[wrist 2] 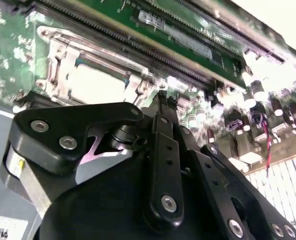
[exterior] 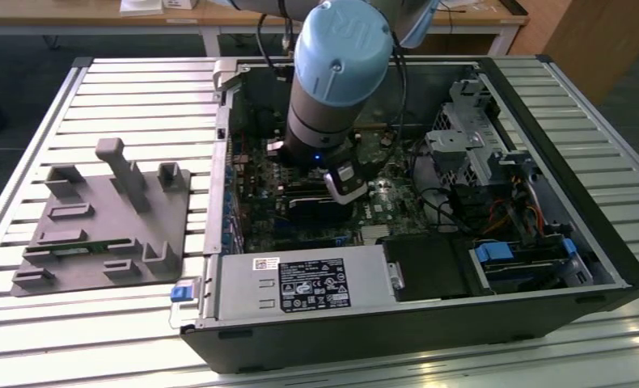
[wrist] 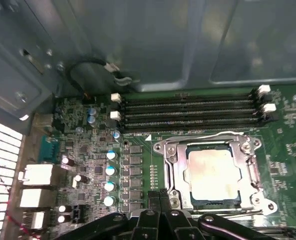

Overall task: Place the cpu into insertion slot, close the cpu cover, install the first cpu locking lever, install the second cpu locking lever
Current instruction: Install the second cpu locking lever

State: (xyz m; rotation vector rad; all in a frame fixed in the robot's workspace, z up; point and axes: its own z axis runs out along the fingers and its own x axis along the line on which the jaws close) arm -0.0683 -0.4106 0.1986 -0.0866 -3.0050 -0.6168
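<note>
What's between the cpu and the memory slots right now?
In the first wrist view, the top bar of the cpu cover and a thin lever wire lie between the cpu and the memory slots, then bare green board.

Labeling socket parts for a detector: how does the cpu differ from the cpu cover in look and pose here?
In the first wrist view, the cpu is a solid, pale beige square with a matte top, while the cpu cover is a shiny silver open frame with a large window. The cpu sits inside, showing through the window; the cpu cover lies flat around it. Both are square, metal and level with the board.
</note>
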